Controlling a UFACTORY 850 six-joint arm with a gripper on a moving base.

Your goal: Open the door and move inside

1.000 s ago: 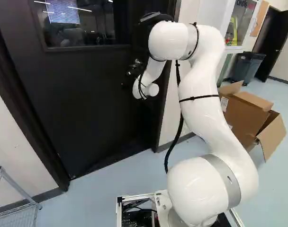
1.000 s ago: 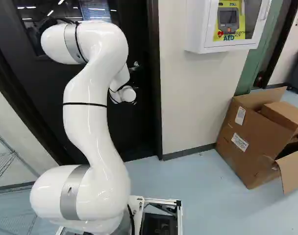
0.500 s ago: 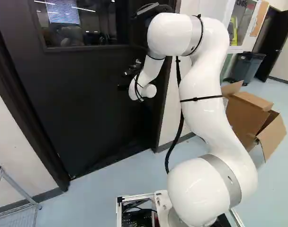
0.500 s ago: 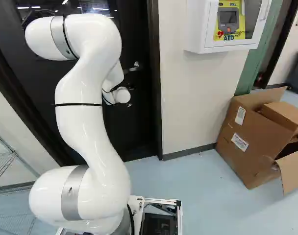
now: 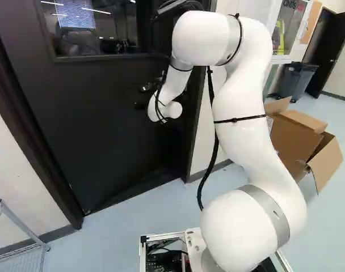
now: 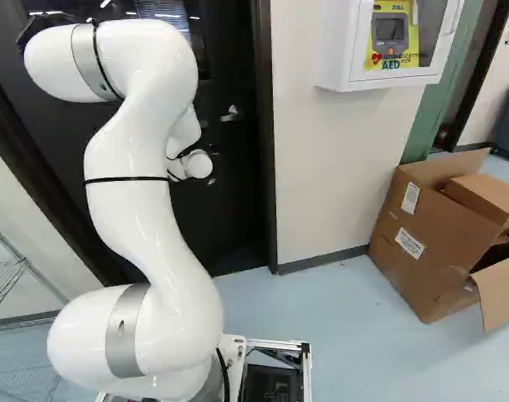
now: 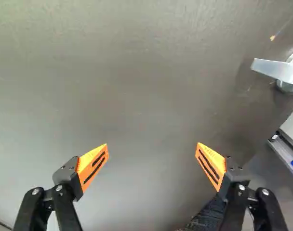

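Pale blue, semi-gloss floor (image 6: 338, 356) runs up to the flat, dark door (image 5: 93, 127), shut. Gripper (image 7: 152, 147) faces bare panel, jaws spread wide, nothing held (probably kept open to approach the lever handle (image 6: 230, 114)). That's silvery metal, right of the gripper, near the door's right edge. Orange pads (image 7: 93, 166) are slotted wedges.
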